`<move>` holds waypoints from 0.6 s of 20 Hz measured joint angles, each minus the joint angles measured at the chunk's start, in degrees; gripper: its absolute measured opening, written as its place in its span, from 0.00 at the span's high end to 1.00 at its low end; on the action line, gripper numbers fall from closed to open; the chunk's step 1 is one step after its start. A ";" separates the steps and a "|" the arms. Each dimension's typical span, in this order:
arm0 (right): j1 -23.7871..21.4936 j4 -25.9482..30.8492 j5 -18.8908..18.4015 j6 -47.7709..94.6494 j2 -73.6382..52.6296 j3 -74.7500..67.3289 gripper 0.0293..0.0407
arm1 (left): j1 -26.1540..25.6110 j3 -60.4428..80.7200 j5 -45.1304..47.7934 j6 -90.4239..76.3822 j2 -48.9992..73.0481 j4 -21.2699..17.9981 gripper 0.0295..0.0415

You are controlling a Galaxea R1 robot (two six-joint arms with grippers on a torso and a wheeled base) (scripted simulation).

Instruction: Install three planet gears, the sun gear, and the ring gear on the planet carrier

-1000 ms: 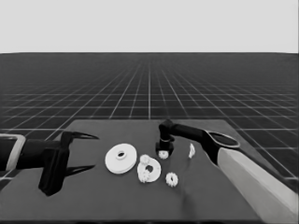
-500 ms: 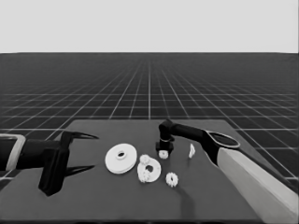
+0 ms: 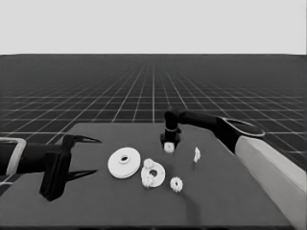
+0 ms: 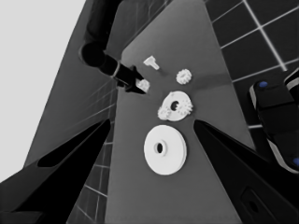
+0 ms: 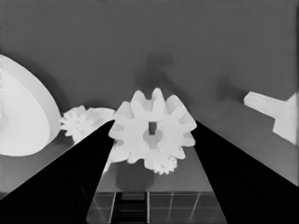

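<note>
We see the right gripper [image 3: 169,143] near the table's [image 3: 96,211] far edge, its fingers closed on a gear [image 5: 153,132]. The left gripper [image 3: 81,157] waits over the left end, fingers spread and holding nothing. Mid-table lies the larger round part [image 3: 124,162]; just beside it sits the smaller round part [image 3: 153,175] bearing two gears. Another gear [image 3: 176,184] lies nearer the front edge, a thin white piece [image 3: 196,154] toward the right edge.

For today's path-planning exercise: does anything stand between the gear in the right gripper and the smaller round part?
Nothing visible does. The right gripper holds a gear beyond the smaller round part, with bare table between.
</note>
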State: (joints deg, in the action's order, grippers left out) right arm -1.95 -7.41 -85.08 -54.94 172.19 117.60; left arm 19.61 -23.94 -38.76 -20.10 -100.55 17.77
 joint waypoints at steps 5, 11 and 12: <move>1.46 -2.78 -2.49 -21.42 -4.89 -26.46 0.83 | 0.00 0.00 0.00 0.00 0.00 0.00 0.25; 4.92 -6.50 -1.71 -21.59 -4.37 -25.90 0.83 | 0.00 0.00 0.00 0.00 0.00 0.00 0.25; 7.38 -8.55 -0.94 -20.75 -3.99 -24.47 0.83 | 0.00 0.00 0.00 0.00 0.00 0.00 0.25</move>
State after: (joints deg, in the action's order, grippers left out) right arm 5.43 -15.96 -86.02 -75.69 168.20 93.13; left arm 19.61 -23.94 -38.76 -20.10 -100.55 17.77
